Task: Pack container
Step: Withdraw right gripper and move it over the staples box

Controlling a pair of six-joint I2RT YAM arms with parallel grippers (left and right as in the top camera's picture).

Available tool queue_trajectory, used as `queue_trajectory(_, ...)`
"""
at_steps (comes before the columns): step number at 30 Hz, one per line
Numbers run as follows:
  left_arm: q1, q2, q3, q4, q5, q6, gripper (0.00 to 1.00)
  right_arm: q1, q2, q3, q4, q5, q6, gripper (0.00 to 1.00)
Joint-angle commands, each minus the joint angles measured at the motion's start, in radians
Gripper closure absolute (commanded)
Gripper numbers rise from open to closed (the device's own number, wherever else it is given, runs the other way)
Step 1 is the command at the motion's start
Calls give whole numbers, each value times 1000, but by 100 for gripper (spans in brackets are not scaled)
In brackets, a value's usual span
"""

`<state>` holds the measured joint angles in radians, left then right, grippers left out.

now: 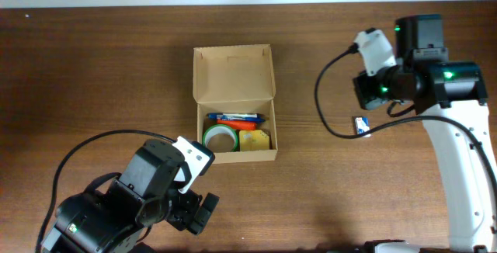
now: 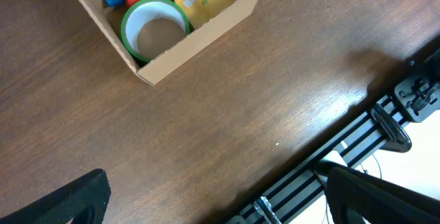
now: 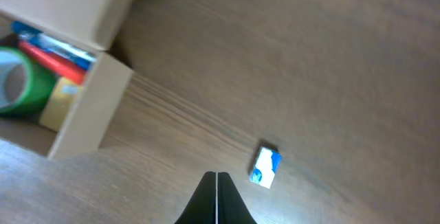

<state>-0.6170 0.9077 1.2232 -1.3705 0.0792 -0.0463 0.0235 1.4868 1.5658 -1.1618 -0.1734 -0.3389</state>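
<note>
The container (image 1: 233, 73) is a tan cardboard box standing open mid-table, its flap lid leaning back. Inside lie a green tape roll (image 1: 220, 136), red and blue pens (image 1: 237, 119) and a yellow packet (image 1: 255, 140). A small blue-and-white packet (image 3: 265, 166) lies on the wood right of the box and is also seen from overhead (image 1: 361, 124). My right gripper (image 3: 216, 183) hovers near this packet, shut and empty. My left gripper (image 2: 220, 200) is open and empty over bare wood, well short of the box's near corner (image 2: 148, 80).
The table's front edge and a black slotted rail (image 2: 357, 138) run along the lower right of the left wrist view. The right arm's black cable (image 1: 330, 105) loops over the table between the box and the small packet.
</note>
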Motion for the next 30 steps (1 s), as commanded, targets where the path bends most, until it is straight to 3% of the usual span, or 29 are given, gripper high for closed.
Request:
queue_trajectory(1,-2,-4,16,0,11,-6,0,-51,-5,-85,23,2,34,95)
queue_trajectory(3,-2,-4,16,0,11,-6,1,-69,-5,-146,59,2,34,81)
queue_trajectory(8,-2,-4,16,0,11,-6,1,-91,-5,-296,166,35,39,74)
queue_trajectory(10,-2,-4,16,0,11,-6,1,-97,-5,-350,216,80,82,61)
queue_trajectory(12,-2,-4,16,0,11,-6,0,-105,-5,-399,266,110,125,55)
queue_trajectory(25,-2,-4,16,0,11,-6,0,-156,93,-509,418,130,164,34)
queue_trajectory(30,-2,-4,16,0,11,-6,1,-156,174,-509,441,130,164,33)
